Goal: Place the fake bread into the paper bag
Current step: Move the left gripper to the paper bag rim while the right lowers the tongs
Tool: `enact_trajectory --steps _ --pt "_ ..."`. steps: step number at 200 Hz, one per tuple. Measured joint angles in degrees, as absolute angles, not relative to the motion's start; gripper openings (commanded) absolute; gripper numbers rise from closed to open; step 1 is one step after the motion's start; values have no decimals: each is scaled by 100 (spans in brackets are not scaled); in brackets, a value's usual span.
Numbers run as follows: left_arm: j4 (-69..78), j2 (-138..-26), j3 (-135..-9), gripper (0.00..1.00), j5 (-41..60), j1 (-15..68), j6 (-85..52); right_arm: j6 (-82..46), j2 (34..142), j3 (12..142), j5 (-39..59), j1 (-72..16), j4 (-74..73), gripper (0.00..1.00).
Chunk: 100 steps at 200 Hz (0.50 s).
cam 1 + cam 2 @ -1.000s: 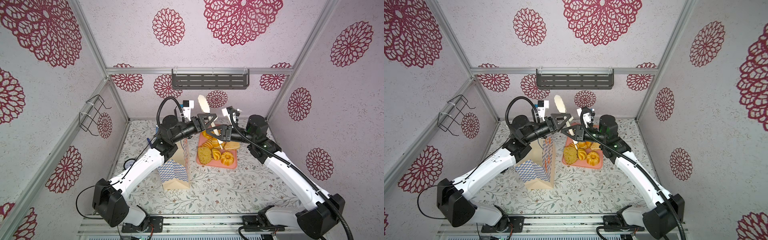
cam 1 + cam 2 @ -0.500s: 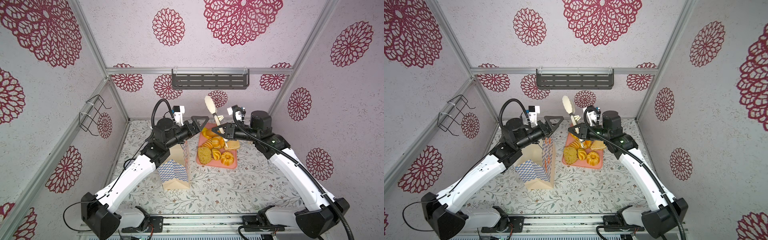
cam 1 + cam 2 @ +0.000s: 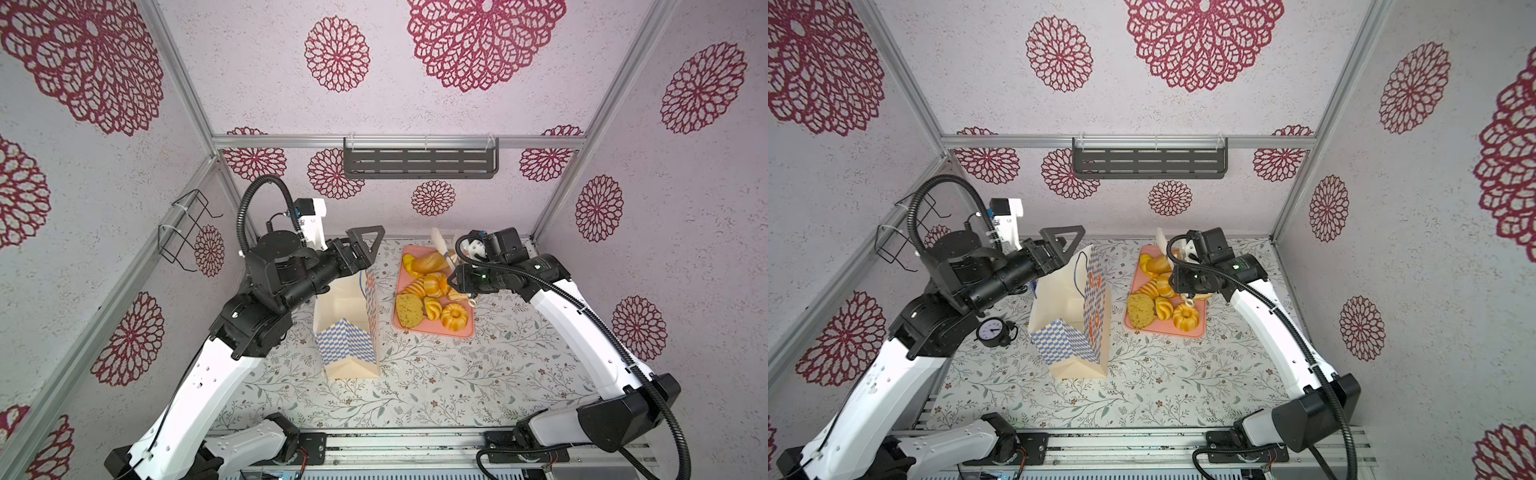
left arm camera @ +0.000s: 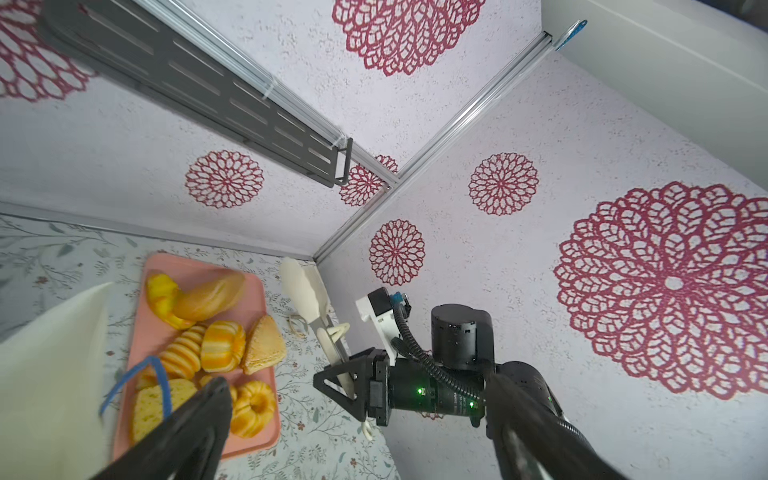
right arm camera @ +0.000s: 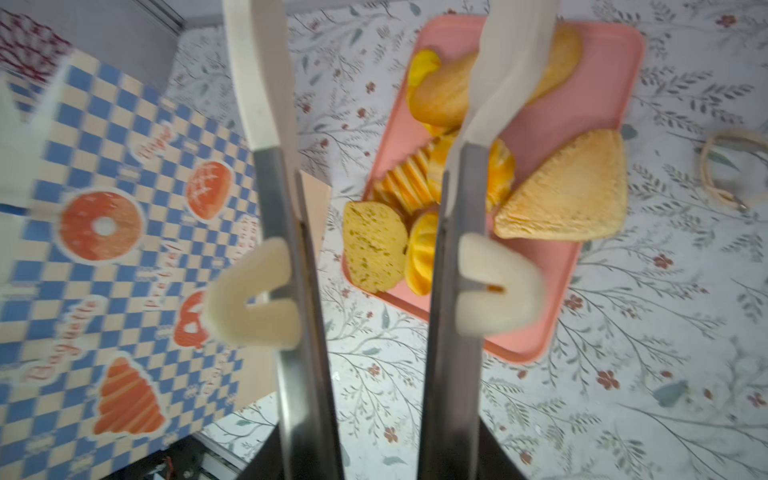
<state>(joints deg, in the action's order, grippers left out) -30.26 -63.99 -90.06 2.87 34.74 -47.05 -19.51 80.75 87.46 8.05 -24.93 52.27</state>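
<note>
Several golden pieces of fake bread lie on a pink tray (image 3: 432,332), among them a long loaf (image 3: 430,262), a ring bun (image 3: 454,316) and a green-speckled slice (image 3: 409,309). The paper bag (image 3: 349,345) (image 3: 1067,336) stands upright and open to the tray's left. My left gripper (image 3: 363,255) (image 3: 1061,249) hovers open and empty over the bag's far end. My right gripper (image 3: 459,282) (image 3: 1177,280) holds metal tongs (image 5: 457,291). Their cream tips (image 3: 438,241) are spread above the tray's far end with nothing between them.
A small black alarm clock (image 3: 994,331) sits left of the bag. A cream loop (image 5: 731,174) lies on the floral cloth beside the tray. A wire rack (image 3: 187,232) hangs on the left wall and a dark shelf (image 3: 419,162) on the back wall.
My left gripper let go of the tongs, opened wide and drew back to the left over the bag. My right gripper lowered the tongs toward the tray's far end, and their arms spread apart.
</note>
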Motion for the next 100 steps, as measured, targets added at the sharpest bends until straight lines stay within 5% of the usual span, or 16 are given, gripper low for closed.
enact_trajectory --steps 100 --pt "-5542 -5607 -8801 97 -1946 3024 -3872 -1870 8001 7662 -47 -2493 5518 48"
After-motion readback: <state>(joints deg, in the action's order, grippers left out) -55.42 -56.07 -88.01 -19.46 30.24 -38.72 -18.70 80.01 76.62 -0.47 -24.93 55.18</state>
